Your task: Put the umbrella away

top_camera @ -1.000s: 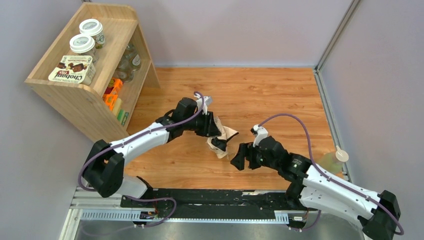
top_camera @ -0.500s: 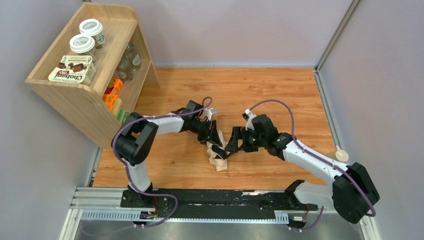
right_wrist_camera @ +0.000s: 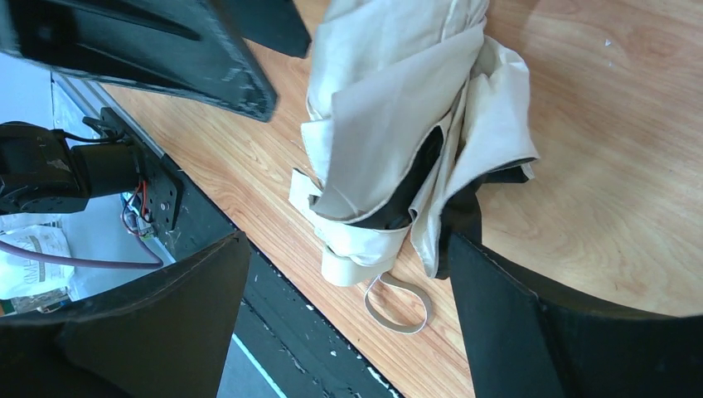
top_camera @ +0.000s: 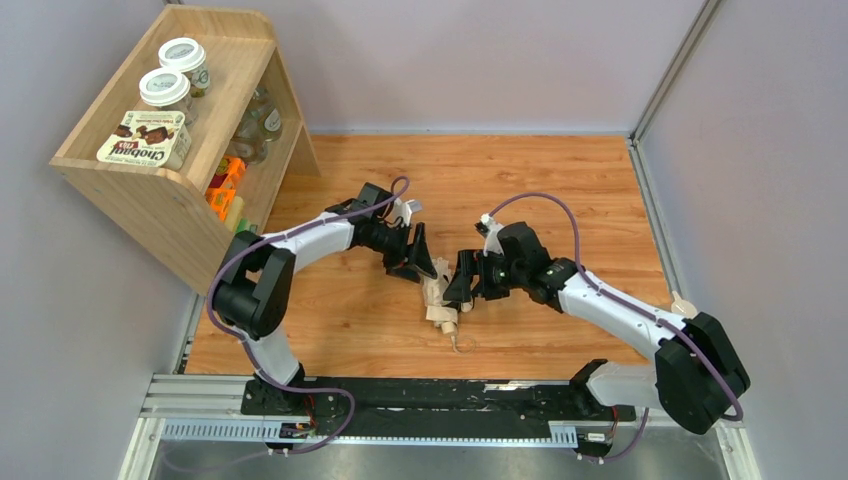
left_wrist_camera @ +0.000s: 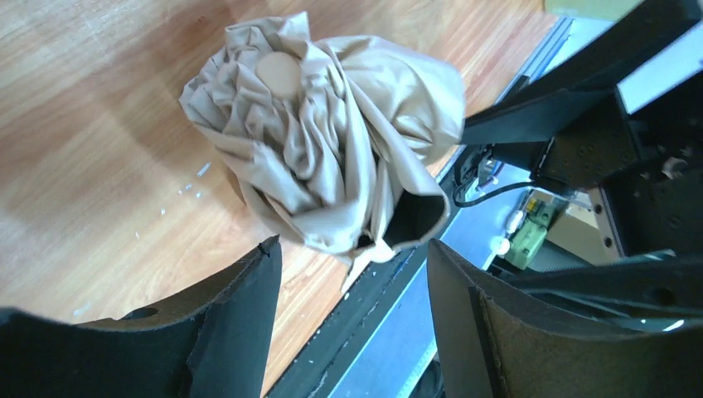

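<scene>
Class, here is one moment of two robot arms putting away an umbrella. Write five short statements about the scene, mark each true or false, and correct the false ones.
1. The umbrella lies on the wooden table between the left gripper and the right gripper. True.
2. The left gripper is shut on the umbrella. False: its fingers stand apart, and the umbrella lies ungripped beyond them.
3. The umbrella's canopy is spread wide open. False: it is folded into a crumpled bundle.
4. Two white-lidded jars stand on top of the wooden shelf. True.
5. The wrist cord lies in a loop on the table beside the cream handle. True.
</scene>
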Available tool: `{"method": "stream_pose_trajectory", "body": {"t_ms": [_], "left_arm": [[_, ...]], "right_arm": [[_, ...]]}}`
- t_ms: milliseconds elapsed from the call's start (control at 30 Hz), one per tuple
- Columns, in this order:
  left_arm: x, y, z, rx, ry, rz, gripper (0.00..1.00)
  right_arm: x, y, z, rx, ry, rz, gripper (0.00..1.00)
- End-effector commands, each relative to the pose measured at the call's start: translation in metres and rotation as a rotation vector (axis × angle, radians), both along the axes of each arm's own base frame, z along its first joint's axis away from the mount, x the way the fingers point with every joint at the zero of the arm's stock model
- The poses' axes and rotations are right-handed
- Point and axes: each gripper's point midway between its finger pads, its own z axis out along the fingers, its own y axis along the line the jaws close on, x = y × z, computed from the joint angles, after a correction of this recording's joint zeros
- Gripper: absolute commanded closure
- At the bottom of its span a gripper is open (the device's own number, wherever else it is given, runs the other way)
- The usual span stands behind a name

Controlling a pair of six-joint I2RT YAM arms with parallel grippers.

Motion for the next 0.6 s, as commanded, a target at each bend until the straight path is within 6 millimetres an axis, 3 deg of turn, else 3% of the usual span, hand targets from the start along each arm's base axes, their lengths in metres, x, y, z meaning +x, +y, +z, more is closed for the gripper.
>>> {"method": "stream_pose_trajectory", "body": {"t_ms": [0, 167, 267, 400, 567], "left_arm": [[0.007, 0.011, 0.047, -0.017, -0.127, -0.001, 0.29], [0.005, 0.028, 0.098, -0.007, -0.236, 0.029, 0.28], [0.000, 0.035, 0.137, -0.025, -0.323, 0.044, 0.28], [-0.015, 0.049, 0.212, -0.070, -0.504, 0.079, 0.27], [-0.055, 0.078, 0.329, -0.176, -0.844, 0.142, 0.27]], "right_arm": [[0.014, 0.005, 0.020, 0.017, -0.076, 0.011, 0.09], [0.015, -0.009, 0.029, -0.035, -0.110, -0.028, 0.09], [0.019, -0.036, 0.049, -0.121, -0.179, -0.118, 0.09], [0.021, -0.091, 0.096, -0.242, -0.324, -0.302, 0.06], [0.007, -0.161, 0.186, -0.260, -0.575, -0.524, 0.03]]}}
